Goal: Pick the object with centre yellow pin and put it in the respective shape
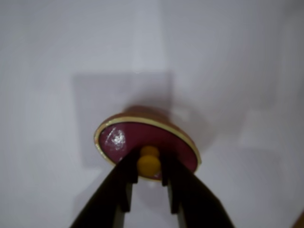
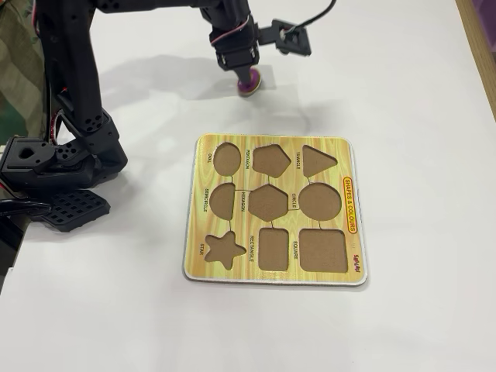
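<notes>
- The white table [image 2: 434, 101] is stretching out bare around everything, nothing lying between the arm and the board.
- The yellow shape board [image 2: 353, 256] is sitting flat near the middle of the fixed view, all nine cutouts showing brown floors, the oval cutout [image 2: 226, 159] included.
- The gripper [image 1: 149, 176] is pinching the yellow knob [image 1: 149, 164] of the purple oval piece [image 1: 123, 140], well apart from the board, beyond its far edge.

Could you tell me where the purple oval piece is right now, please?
In the fixed view the purple oval piece sits at the top centre, off the yellow board and beyond its far edge, with the tool closed on its yellow knob.
</notes>
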`<move>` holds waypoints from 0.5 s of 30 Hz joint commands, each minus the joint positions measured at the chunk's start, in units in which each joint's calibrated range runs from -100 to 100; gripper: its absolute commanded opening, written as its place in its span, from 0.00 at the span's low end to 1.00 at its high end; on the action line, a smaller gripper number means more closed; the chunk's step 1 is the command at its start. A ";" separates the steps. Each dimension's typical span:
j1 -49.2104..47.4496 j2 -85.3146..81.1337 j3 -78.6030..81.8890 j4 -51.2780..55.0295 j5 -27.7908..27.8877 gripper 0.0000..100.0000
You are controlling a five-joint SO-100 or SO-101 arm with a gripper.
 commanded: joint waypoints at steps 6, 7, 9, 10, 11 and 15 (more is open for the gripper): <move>5.24 -12.57 8.09 0.23 -0.22 0.01; 5.83 -13.57 8.99 0.23 -0.22 0.01; 7.69 -15.66 10.97 0.23 -0.22 0.01; 8.37 -16.75 12.05 0.23 -0.22 0.01; 8.86 -17.76 13.04 0.23 -0.22 0.01; 11.01 -21.61 17.09 0.23 -0.22 0.01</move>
